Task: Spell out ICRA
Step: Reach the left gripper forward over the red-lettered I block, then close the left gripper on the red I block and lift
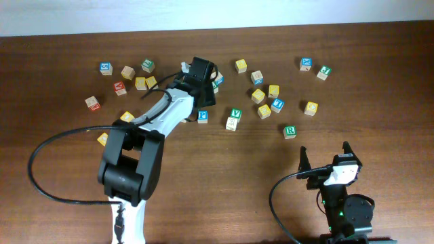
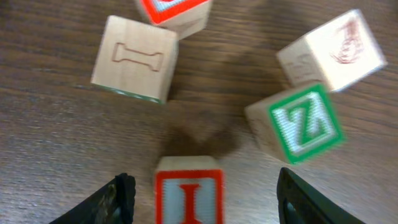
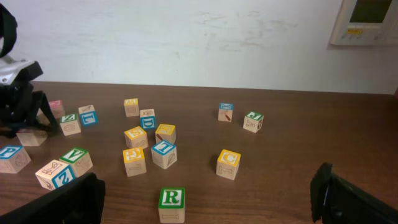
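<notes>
The red I cube (image 2: 188,194) stands on the table between the open fingers of my left gripper (image 2: 202,186), which touch nothing. In the overhead view the left gripper (image 1: 203,91) covers that cube. The green R cube (image 1: 289,131) and the yellow C cube (image 1: 310,108) lie at the right, and both also show in the right wrist view: R (image 3: 171,202) and C (image 3: 228,163). My right gripper (image 1: 325,160) is open and empty, just in front of R. A red-printed cube (image 1: 119,87) lies far left, its letter unreadable.
A green Z cube (image 2: 305,123), a cube with an outlined shape and a cube with a red drawing (image 2: 333,50) crowd the left gripper. The blue P cube (image 1: 202,116) lies beside the left arm. Several more cubes are scattered across the table's far half.
</notes>
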You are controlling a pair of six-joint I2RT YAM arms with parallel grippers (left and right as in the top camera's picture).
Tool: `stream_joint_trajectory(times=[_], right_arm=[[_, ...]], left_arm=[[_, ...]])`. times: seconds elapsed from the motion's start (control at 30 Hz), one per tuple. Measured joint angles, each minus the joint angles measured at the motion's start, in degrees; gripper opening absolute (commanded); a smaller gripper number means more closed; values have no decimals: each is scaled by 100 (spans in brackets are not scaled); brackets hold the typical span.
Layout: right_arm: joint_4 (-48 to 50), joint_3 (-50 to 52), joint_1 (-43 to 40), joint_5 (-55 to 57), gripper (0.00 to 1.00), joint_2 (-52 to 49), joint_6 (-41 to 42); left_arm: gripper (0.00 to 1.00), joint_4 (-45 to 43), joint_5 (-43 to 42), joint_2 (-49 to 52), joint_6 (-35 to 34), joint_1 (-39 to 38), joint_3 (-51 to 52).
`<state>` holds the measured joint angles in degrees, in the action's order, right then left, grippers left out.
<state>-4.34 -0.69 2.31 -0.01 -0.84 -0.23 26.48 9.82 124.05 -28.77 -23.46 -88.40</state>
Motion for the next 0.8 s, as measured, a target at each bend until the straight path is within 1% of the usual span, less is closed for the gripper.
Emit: stream_joint_trajectory(times=[0.03,0.2,0.27,0.37,0.47,0.53,0.6,0.63,0.7,0.8], right_arm=[[0,0,0,0,98,0,9],[0,0,0,0,98,0,7],[0,0,0,0,98,0,4],[0,0,0,0,98,0,2],[0,0,0,0,98,0,0],[0,0,0,0,98,0,4],[0,0,0,0,98,0,2],[0,0,0,0,99,0,2],[0,0,0,0,98,0,2],[0,0,0,0,98,0,7]], left_arm=[[58,0,55,44,-31,2,0],[37,-24,140,111,-107,2,0],[37,-39,144,111,-129,2,0],[28,-42,160,111,-129,2,0],[36,-42,162,111,-138,2,0],[37,-68,162,111,-129,2,0],[33,-127,162,111,-129,2,0],[26,-179,162,111,-125,2,0],[21,-221,164,111,-140,2,0],[20,-236,166,111,-129,2,-2]])
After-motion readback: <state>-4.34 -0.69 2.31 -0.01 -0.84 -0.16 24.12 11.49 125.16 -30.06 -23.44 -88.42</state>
